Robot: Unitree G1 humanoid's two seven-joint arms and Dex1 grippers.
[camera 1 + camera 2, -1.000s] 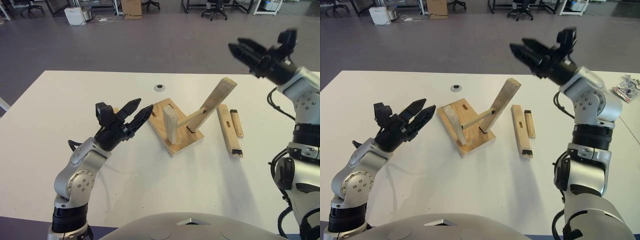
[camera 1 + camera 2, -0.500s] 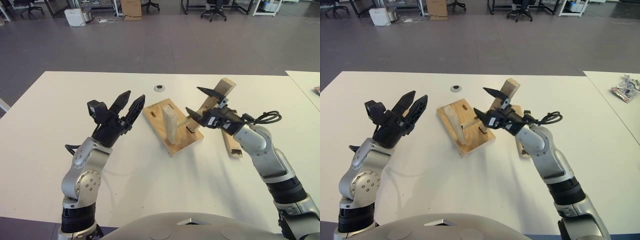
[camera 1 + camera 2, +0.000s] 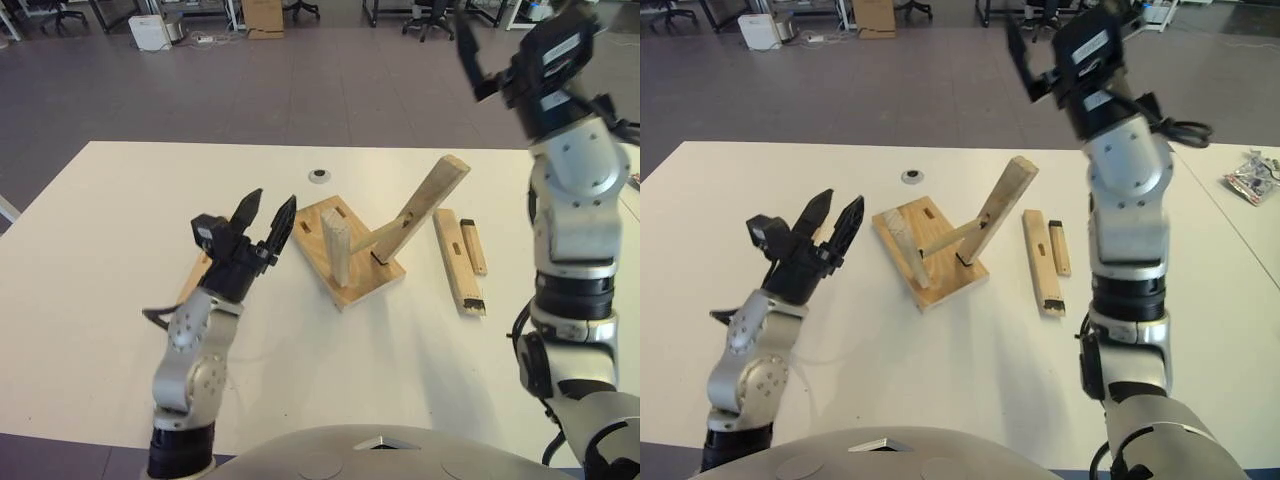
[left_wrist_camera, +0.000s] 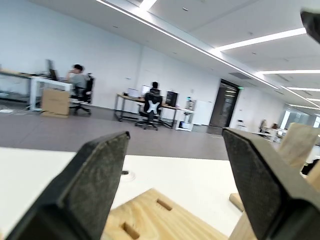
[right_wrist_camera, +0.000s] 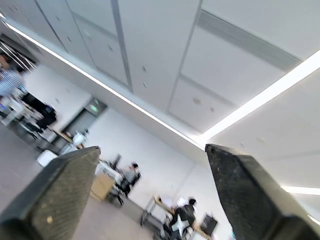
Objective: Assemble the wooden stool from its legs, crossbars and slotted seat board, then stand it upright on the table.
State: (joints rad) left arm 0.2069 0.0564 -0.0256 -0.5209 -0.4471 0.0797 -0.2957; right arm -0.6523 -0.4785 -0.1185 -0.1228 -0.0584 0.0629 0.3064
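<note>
mid-assembly, i judge. on the white tabletop (image 3: 90, 190) the slotted seat board (image 3: 365, 282) lies flat near the middle. one tilted leg (image 3: 432, 198) and one upright leg (image 3: 338, 245) stand in it, joined by a crossbar (image 3: 388, 236). a loose leg (image 3: 455, 262) and a shorter crossbar (image 3: 473, 247) lie toward the right edge. the left pincer (image 3: 272, 200) hovers beside the board, fingers apart. the right pincer (image 5: 152, 150) is raised high, fingers apart and empty. the next move likely calls for lowering it onto the loose leg.

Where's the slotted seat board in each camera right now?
Left eye view: light wooden slotted seat board flat at table centre.
Right eye view: same board, left of centre.
Left wrist view: the board along the bottom edge.
Right wrist view: aimed at the ceiling.
Shared landmark: tilted wooden leg rising from it.
</note>
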